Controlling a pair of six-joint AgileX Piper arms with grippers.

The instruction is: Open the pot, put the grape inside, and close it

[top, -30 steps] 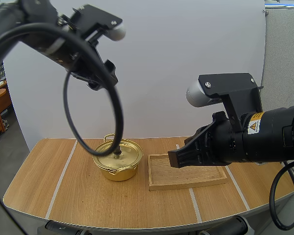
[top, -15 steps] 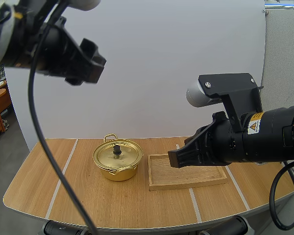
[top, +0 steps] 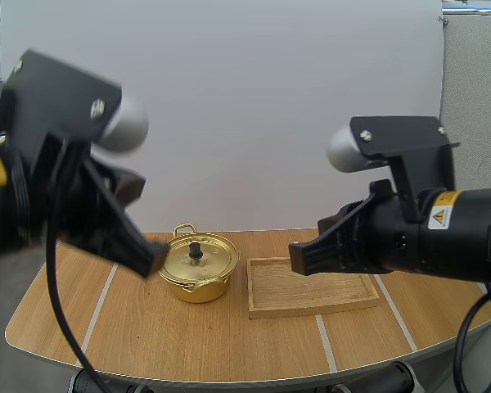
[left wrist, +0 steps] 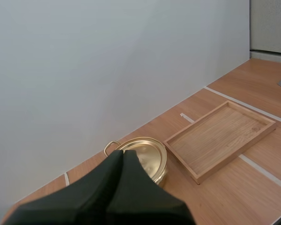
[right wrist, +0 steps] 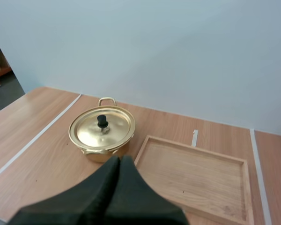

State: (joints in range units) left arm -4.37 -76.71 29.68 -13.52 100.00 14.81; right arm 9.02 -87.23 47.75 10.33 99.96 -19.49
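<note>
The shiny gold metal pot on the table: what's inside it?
Its round gold lid with a black knob sits shut on the pot, so the inside is hidden.

In the high view the left arm is blurred, so its details cannot be made out. The left gripper covers the pot at the pot's 9 o'clock edge. The right gripper and its arm hide the wooden tray's far rim from about 12 to 2 o'clock. In the left wrist view the pressed-together fingers cover the lid from 5 to 9 o'clock, knob included. In the right wrist view the tray's 5 o'clock corner is cut off by the picture's edge.
</note>
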